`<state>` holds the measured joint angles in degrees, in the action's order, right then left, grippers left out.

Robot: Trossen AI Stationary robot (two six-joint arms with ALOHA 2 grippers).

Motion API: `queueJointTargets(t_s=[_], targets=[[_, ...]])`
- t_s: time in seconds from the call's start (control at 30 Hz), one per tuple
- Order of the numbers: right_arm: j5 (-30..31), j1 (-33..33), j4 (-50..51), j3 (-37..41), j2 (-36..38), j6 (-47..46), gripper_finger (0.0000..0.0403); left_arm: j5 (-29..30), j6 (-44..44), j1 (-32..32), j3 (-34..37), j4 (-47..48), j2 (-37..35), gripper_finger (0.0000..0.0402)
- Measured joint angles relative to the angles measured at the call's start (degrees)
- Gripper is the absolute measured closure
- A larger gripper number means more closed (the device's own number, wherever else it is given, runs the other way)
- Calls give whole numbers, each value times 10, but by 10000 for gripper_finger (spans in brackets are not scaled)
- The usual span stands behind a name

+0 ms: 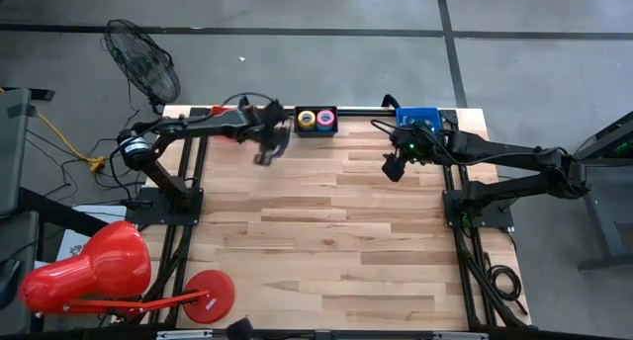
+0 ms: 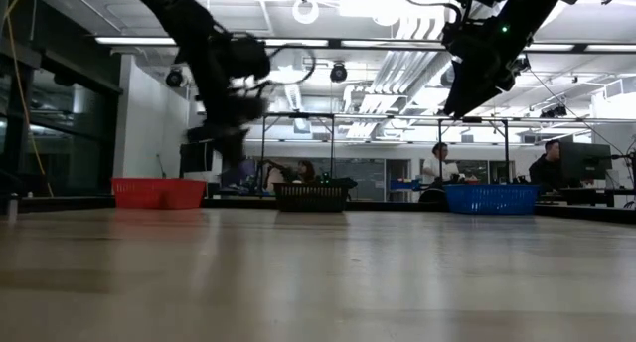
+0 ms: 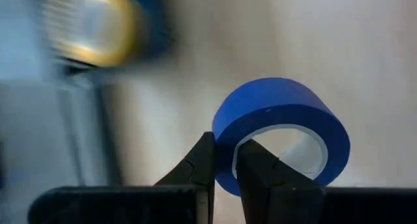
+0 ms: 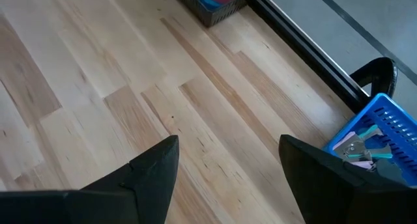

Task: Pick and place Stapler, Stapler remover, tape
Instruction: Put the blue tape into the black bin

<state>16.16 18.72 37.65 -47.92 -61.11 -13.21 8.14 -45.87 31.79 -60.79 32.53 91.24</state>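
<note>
Left wrist view gives us the closest look at the working claw: the left gripper (image 3: pixel 225 162) has its two dark fingers pinched nearly together on the wall of a blue tape roll (image 3: pixel 281 133), one finger outside the ring and one inside its open centre. Beyond the roll lies pale wood, and off to one side a blurred yellow and blue shape that we cannot identify.

From above, we see the left gripper (image 1: pixel 269 142) above the table's far edge, just short of a small dark bin (image 1: pixel 317 131) that already holds tape rings in yellow (image 1: pixel 307 119) and pink (image 1: pixel 325 117). We judge the step in hand to be carrying the blue roll to that bin. The next move calls for travelling the short way over the bin's rim, then parting the fingers so the ring slips off the inner finger without snagging.

Farther along the same edge, the right gripper (image 1: pixel 394 166) waits near the blue bin (image 1: pixel 416 116). Its own wrist camera shows its fingers spread wide with only bare tabletop (image 4: pixel 98 81) between them, and the blue bin (image 4: pixel 384 129) beside it holding what look like small metal tools.

Only the left wrist camera shows the grip and the roll's colour. The overhead camera shows most clearly how near the dark bin is. The table-level camera adds a red bin (image 2: pixel 158 192) beyond the left arm, and both arms raised above the table.
</note>
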Motion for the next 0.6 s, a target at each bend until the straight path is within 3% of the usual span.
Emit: queueJointTargets(t_s=[0.27,0.6], targets=[[0,0,-15,0,0,-13,146,79,128,-12,-23,-234,0,369],[20,0,-21,0,0,-17,146,257,132,-77,-23,-387,52,369]])
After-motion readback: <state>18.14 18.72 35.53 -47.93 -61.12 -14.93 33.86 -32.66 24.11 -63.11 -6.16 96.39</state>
